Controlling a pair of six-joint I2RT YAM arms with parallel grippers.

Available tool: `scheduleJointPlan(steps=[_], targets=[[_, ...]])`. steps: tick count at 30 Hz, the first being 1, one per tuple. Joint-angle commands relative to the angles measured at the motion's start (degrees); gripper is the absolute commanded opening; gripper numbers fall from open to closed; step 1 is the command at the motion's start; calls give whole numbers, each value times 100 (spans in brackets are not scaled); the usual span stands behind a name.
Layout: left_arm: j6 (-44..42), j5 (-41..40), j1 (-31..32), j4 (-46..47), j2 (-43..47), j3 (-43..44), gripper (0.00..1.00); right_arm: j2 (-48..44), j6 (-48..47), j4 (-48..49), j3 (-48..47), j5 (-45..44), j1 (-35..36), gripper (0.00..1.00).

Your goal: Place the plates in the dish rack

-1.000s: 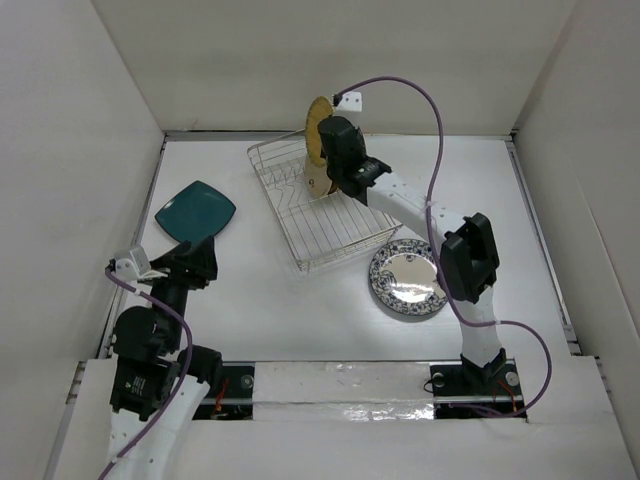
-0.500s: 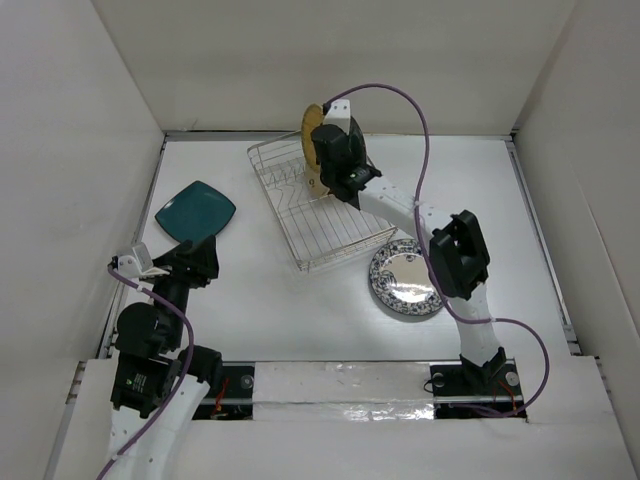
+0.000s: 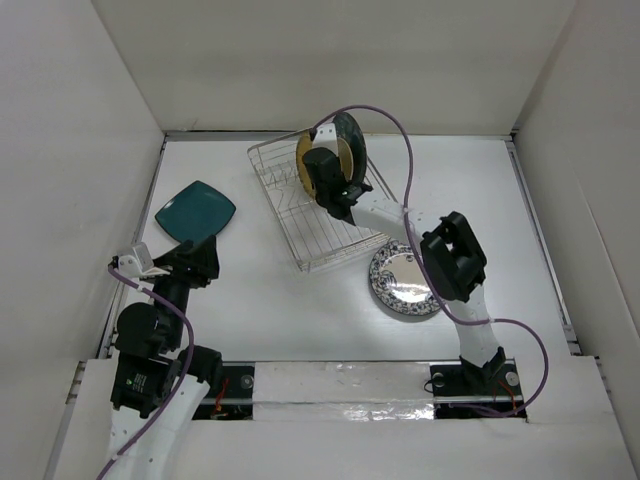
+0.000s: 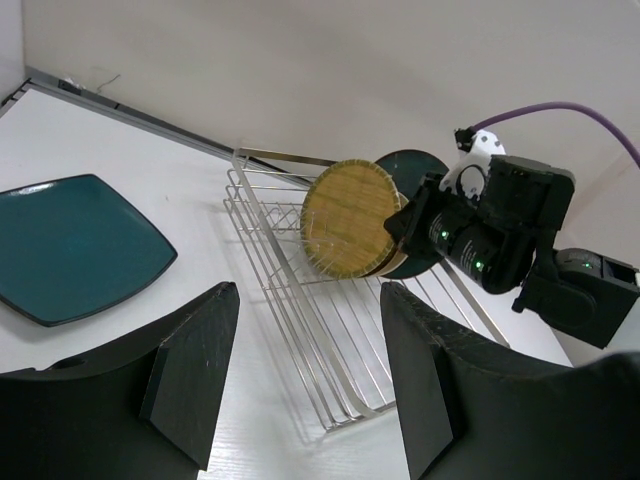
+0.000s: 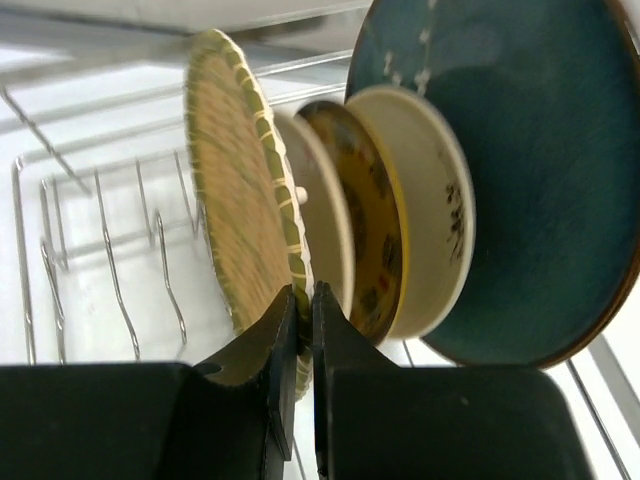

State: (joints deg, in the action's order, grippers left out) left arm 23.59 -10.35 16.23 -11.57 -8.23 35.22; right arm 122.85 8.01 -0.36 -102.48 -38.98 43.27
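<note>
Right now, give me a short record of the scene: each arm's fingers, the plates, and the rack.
right fingers: shut on the rim of the gold plate, held upright over the rack
left fingers: open, empty
standing in rack: dark teal plate, three small plates between it and the gold one
flat on table: square teal plate, patterned plate

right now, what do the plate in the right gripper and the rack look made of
Gold-brown plate: looks woven, like straw or bamboo, with a matte crosshatch face and banded rim; could be patterned ceramic. Dish rack: thin silver metal wire, shiny, probably chromed or steel.
</note>
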Motion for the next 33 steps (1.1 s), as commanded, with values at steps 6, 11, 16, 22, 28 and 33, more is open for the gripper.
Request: scheduleJointPlan(steps=[6, 11, 16, 22, 28, 33], targets=[[-39, 112, -14, 305, 67, -33, 55, -463, -55, 221, 237, -294, 323, 39], [-48, 165, -14, 305, 102, -24, 55, -1068, 349, 71, 735, 21, 270, 63], [-66, 217, -14, 313, 234, -42, 39, -2576, 947, 710, 2053, 804, 86, 61], [-92, 367, -14, 314, 366, -24, 0, -4477, 2300, 995, 4809, 1252, -765, 0], [-118, 569, 38, 314, 392, -7, 0, -6017, 3435, -181, 6677, 1885, -2136, 20], [-118, 587, 153, 322, 480, -15, 13, -6176, 4005, -948, 7312, 2377, -2612, 58]])
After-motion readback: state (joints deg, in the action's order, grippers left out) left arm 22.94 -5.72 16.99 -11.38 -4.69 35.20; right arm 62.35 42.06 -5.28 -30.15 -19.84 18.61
